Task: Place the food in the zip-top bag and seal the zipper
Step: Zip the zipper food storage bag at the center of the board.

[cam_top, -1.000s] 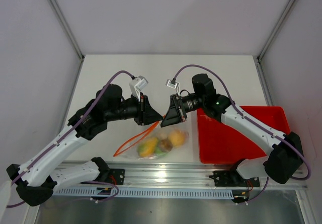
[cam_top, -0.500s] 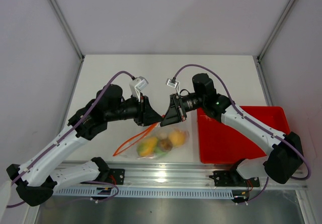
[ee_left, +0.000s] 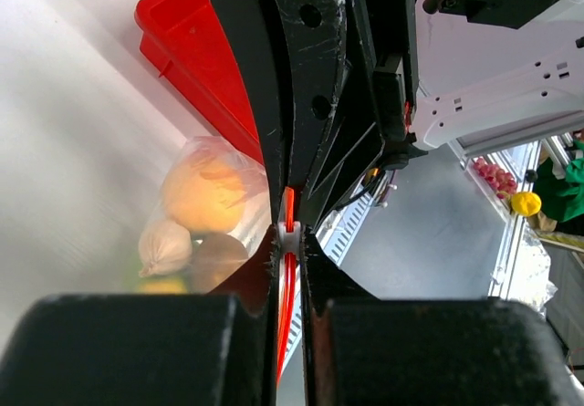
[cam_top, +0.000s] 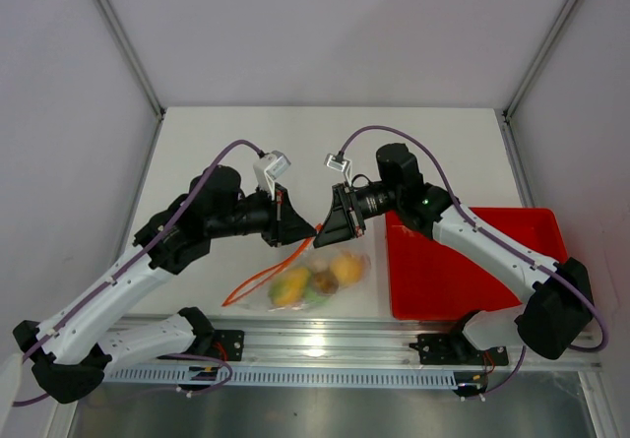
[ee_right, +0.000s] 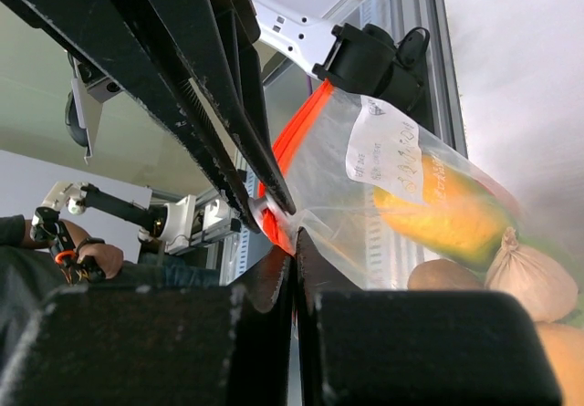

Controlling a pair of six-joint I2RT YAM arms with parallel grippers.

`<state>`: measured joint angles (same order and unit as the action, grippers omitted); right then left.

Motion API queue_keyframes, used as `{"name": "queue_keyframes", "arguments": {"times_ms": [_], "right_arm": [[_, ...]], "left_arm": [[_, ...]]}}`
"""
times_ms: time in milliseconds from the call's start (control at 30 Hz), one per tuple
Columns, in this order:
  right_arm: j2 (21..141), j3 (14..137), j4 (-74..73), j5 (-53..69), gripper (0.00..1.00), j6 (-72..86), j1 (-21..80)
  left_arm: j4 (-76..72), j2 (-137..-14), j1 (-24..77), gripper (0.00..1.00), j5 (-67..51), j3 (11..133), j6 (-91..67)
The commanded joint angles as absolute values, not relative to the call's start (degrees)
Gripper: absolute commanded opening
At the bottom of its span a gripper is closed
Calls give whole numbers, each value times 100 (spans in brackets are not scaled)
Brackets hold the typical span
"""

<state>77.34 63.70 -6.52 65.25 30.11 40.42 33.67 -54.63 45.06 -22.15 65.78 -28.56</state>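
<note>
Sealing called for a taut zipper: left gripper and right gripper, both clamped tight on it, needed to part along the zip-top bag, which held the food on the table.

Bright, even, diffuse light falls from above in the top view. The white table looks nearly washed out, shadows under the arms are faint, and a glare patch sits on the metal rail. In the 2 wrist views the near black fingers are blurred, the tabletop blows out to white, and the zip-top bag carries a soft sheen.
</note>
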Motion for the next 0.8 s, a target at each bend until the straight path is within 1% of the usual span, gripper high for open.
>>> {"name": "queue_keyframes", "arguments": {"times_ms": [0,33,267,533,767], "right_arm": [[7691,6416,-317,6653,0,3085,4078],[7673,6407,-290,6662,0,3102,4069],[7576,6302,-18,6662,0,3374,4043],[7339,5933,1229,6653,0,4192,3762],[7295,5827,1625,6600,0,4526,3656]], "left_arm": [[3349,-5440,4474,3,-2171,6565,-2856],[3366,-5440,4474,1,-2162,6565,-2856],[3480,-5423,4474,1,-2040,6565,-2830],[3612,-5449,4465,1,-2092,6504,-2795],[3647,-5414,4465,0,-2171,6407,-2795]]}}
